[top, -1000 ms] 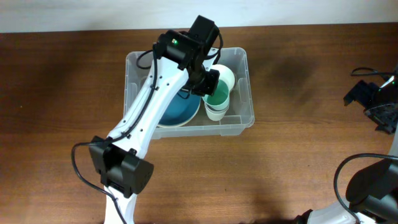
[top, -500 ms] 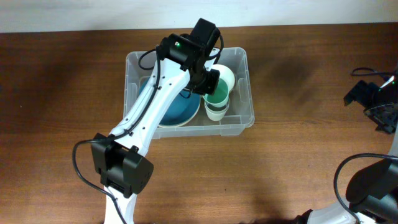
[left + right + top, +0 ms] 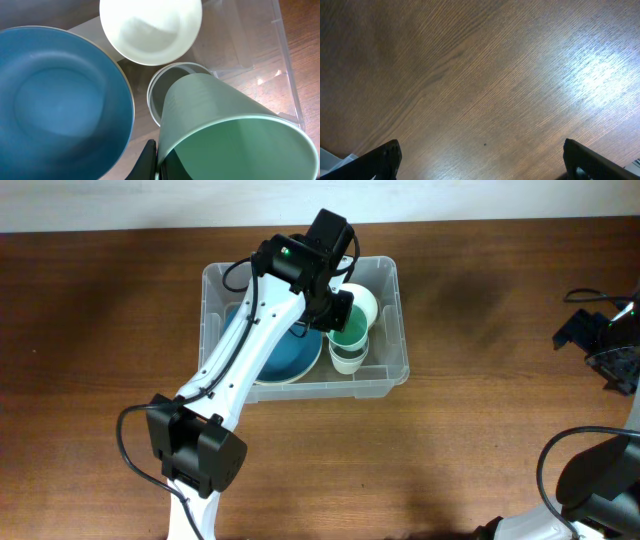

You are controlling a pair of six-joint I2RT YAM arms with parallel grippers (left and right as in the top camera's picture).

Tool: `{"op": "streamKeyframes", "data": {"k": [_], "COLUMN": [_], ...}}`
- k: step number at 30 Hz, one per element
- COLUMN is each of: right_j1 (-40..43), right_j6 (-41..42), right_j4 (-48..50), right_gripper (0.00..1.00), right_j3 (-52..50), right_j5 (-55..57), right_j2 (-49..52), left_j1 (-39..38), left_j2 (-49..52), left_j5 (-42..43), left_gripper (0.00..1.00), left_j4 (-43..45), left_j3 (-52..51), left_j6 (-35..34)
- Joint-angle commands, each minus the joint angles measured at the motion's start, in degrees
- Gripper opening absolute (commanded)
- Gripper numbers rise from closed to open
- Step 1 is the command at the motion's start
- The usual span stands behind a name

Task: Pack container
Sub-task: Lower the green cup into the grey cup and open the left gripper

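Observation:
The clear plastic container (image 3: 388,376) stands at the table's middle. Inside lie a blue bowl (image 3: 285,358) (image 3: 55,105), a white bowl (image 3: 362,302) (image 3: 150,27) and a white cup (image 3: 346,361) (image 3: 162,92). My left gripper (image 3: 338,313) (image 3: 159,162) is shut on the rim of a green cup (image 3: 350,335) (image 3: 225,135), held tilted over the white cup, its base at or just inside the white cup's mouth. My right gripper (image 3: 605,345) (image 3: 482,160) is open and empty over bare wood at the far right.
The left arm (image 3: 240,370) reaches from the front edge across the container's left half. The table (image 3: 480,450) is brown wood. The right arm's base (image 3: 590,490) sits at the front right corner.

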State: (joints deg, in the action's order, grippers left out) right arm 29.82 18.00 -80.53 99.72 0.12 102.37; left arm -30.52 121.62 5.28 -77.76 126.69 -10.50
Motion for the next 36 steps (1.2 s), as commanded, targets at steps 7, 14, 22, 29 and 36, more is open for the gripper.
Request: {"op": "streamKeyframes", "data": {"k": [7, 14, 22, 29, 36], "right_j1": [0.2, 0.2, 0.2, 0.2, 0.2], "right_j6": [0.5, 0.5, 0.5, 0.5, 0.5], "right_j4": [0.0, 0.0, 0.0, 0.0, 0.0], "right_gripper": [0.99, 0.99, 0.99, 0.99, 0.99], "right_j3": [-0.1, -0.1, -0.1, -0.1, -0.1], "right_j5": [0.1, 0.1, 0.1, 0.1, 0.1], "right_j2": [-0.6, -0.6, -0.6, -0.6, -0.6], "left_j1": [0.0, 0.0, -0.1, -0.1, -1.8], "left_j2": [0.5, -0.8, -1.4, -1.4, -1.4], "left_j5": [-0.6, -0.6, -0.6, -0.9, -1.6], "left_gripper": [0.99, 0.99, 0.99, 0.99, 0.99], "left_j4": [0.4, 0.6, -2.8, -8.5, -4.3], "left_j3": [-0.2, 0.3, 0.2, 0.2, 0.0], "left_j6": [-0.5, -0.5, -0.5, 0.0, 11.4]}}
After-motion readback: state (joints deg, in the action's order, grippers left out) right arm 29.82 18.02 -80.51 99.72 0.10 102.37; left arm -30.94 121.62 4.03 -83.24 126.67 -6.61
